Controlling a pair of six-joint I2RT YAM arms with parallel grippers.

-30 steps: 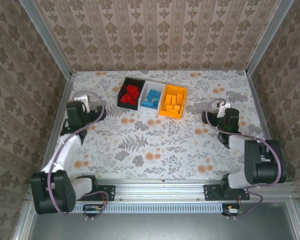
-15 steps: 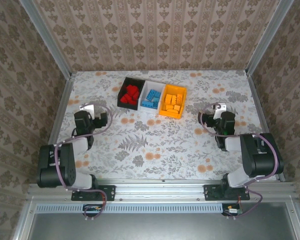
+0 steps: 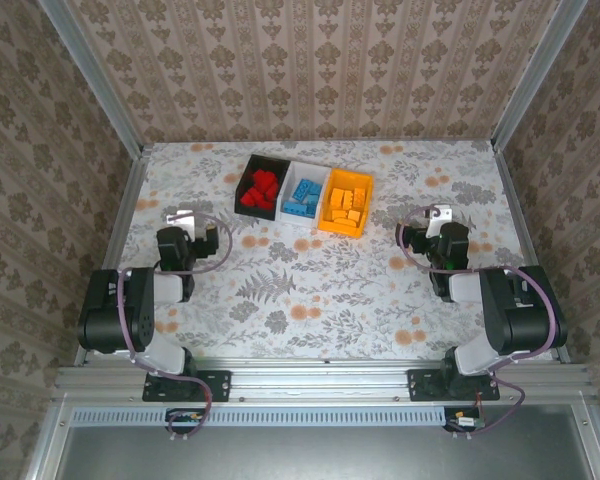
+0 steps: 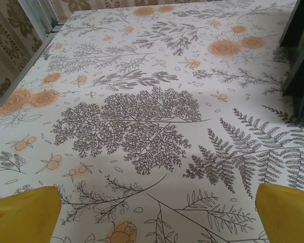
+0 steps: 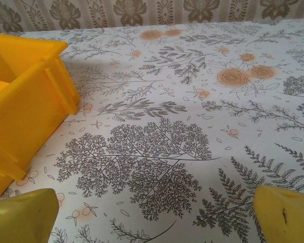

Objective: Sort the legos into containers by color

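The three containers stand joined in a row at the back middle of the table. Red legos (image 3: 261, 186) lie in the black bin (image 3: 247, 199), blue legos (image 3: 301, 196) in the white bin (image 3: 319, 175), and orange legos (image 3: 345, 205) in the orange bin (image 3: 365, 200). My left gripper (image 3: 206, 238) rests low over the table's left side, open and empty (image 4: 157, 217). Over the right side, my right gripper (image 3: 410, 238) is open with bare tablecloth between its fingers (image 5: 157, 217). In the right wrist view the orange bin (image 5: 25, 91) lies to the left. The black bin's wall (image 4: 300, 55) shows at the left wrist view's right edge.
The floral tablecloth (image 3: 310, 280) runs between the two arms, with no loose bricks on it. Patterned walls and a metal frame (image 3: 120, 215) close the table on the left, back and right. Both arms sit folded near their bases.
The left gripper has come nearer and lower, and the right has shifted slightly. The bins and bricks have not moved.
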